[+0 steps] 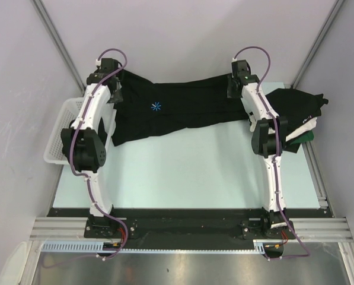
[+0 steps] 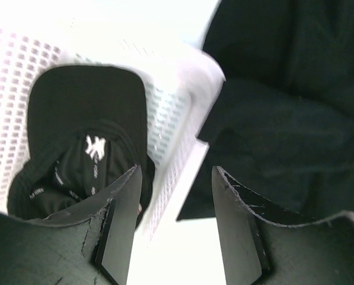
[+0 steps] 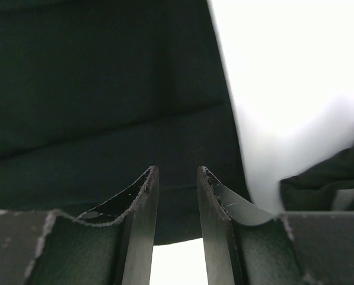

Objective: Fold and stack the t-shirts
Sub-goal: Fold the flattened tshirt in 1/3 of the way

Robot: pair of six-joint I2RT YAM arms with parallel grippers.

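Slack is my main worry: the black cloth t-shirt with the small blue starburst mark (image 1: pixel 177 110) lies stretched across the far side of the pale table (image 1: pixel 182 172), rumpled along its near hem, so a fold begun from here could trap wrinkles or come out crooked. My left claw (image 2: pixel 177 172) stands open with nothing between its jaws, hovering over the rim of the white plastic mesh basket (image 1: pixel 58 148), just beside the shirt's left edge. If I close there carelessly, I could catch mesh instead of cloth, or drag the basket and the black t-shirt with a white logo (image 2: pixel 85 107) lying in it. My right claw (image 3: pixel 177 169) has its jaws only narrowly parted, and I see no cloth pinched in the gap, just the shirt's hem and bare table beyond, so a pull from that side might gather nothing. The folded stack of t-shirts (image 1: pixel 295 107), black on top with white and green showing beneath, sits just beside my right elbow, and a wide swing could knock it askew. Both arms reach far forward, elbows bowed a little outward, wrists pitched down at the shirt's two far ends.
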